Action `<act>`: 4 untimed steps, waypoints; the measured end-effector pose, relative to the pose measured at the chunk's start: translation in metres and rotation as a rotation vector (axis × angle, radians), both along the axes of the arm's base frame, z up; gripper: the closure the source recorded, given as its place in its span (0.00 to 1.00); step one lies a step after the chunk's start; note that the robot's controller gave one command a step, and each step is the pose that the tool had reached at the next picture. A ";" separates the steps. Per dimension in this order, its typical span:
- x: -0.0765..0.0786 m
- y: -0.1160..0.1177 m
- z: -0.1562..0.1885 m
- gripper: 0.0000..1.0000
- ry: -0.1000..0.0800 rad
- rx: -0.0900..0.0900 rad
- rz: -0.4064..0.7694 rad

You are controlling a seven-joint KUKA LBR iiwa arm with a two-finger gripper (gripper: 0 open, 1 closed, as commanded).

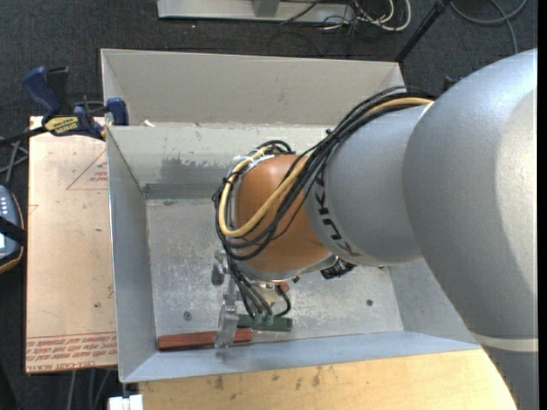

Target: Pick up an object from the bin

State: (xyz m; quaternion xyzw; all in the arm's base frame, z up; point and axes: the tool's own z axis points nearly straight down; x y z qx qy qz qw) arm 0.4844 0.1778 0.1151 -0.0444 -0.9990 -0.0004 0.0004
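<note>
A long, flat red-brown stick [190, 341] lies along the bin's front wall, at the front left. My gripper [227, 330] reaches down from under the orange dome, and its metal tip rests at the stick's right end, touching or just above it. A small dark green flat piece [273, 322] sits just right of the gripper, partly hidden under cables. Whether it lies loose on the floor or is held I cannot tell.
The big grey arm with its orange cover and looped cables hides the middle and right of the bin. Bare scratched floor shows on the left side and at the front right. The front wall stands close behind the stick.
</note>
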 end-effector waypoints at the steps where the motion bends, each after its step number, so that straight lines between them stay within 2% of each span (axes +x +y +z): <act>1: -0.002 0.002 -0.043 1.00 -0.005 0.001 0.347; 2: -0.002 0.002 -0.043 1.00 -0.005 0.001 0.347; 3: 0.004 0.012 -0.012 1.00 0.001 0.000 0.318; 4: 0.005 0.008 0.005 1.00 -0.004 0.001 0.323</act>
